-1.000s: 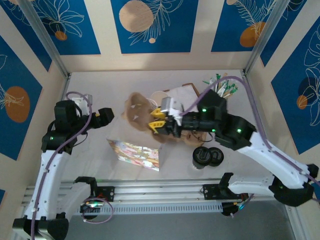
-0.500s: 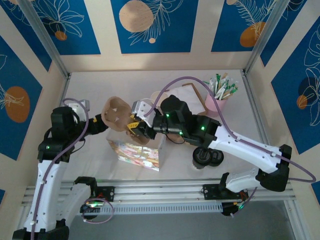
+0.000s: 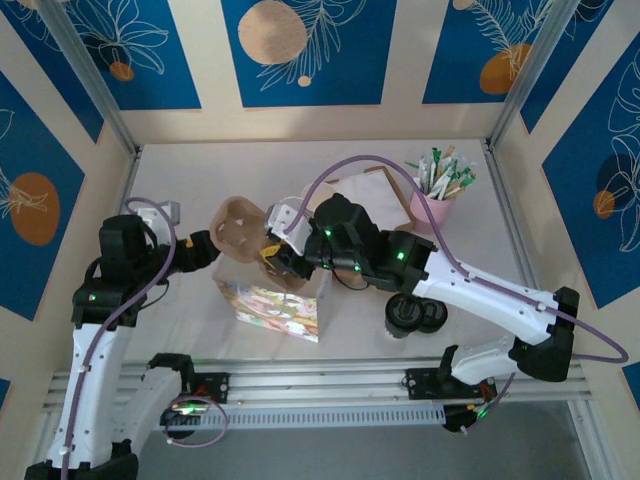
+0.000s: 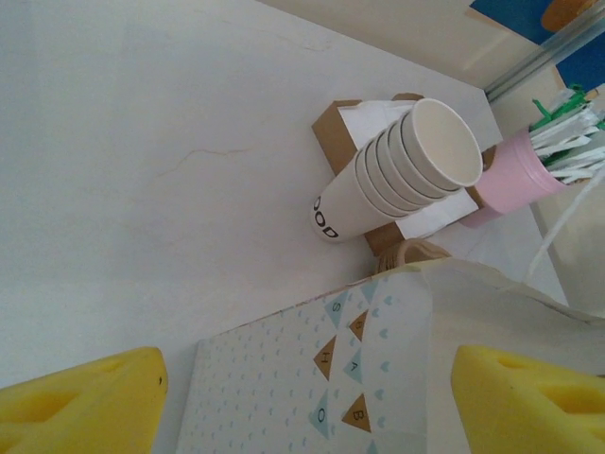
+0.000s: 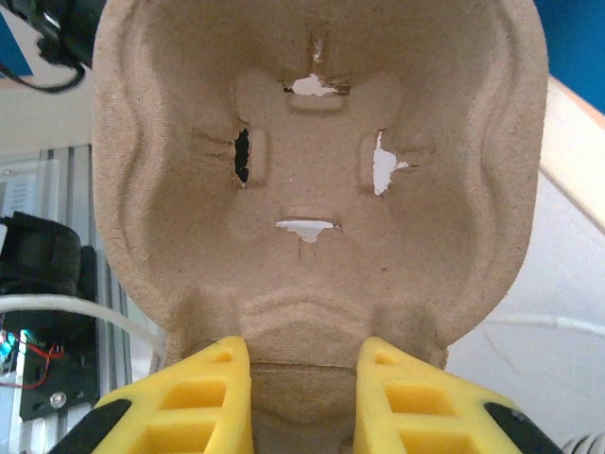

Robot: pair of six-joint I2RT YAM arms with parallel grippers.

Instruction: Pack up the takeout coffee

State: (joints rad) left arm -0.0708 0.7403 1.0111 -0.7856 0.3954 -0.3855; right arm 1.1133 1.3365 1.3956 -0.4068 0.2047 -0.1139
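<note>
Two black-lidded takeout coffee cups [image 3: 405, 313] stand at the front right of the table, apart from both grippers. My right gripper [image 3: 272, 255] [image 5: 304, 378] is shut on the rim of a brown moulded cardboard carrier [image 3: 240, 228] [image 5: 312, 170], which it holds up in the air, tilted, over the table's left centre. The left gripper [image 3: 205, 248] [image 4: 307, 402] is open just left of the carrier. Its yellow fingers [image 4: 80, 402] stand wide apart on either side of a patterned paper bag [image 3: 272, 305] [image 4: 312, 378].
A stack of cream paper cups [image 4: 397, 175] stands upright beside a brown box with white napkins [image 3: 375, 190]. A pink cup of sticks and straws [image 3: 437, 200] [image 4: 515, 175] stands at the back right. Side walls close in on the table.
The right arm has swung left with the carrier and brought it beside the left gripper. The left gripper's fingers have come closer together.
</note>
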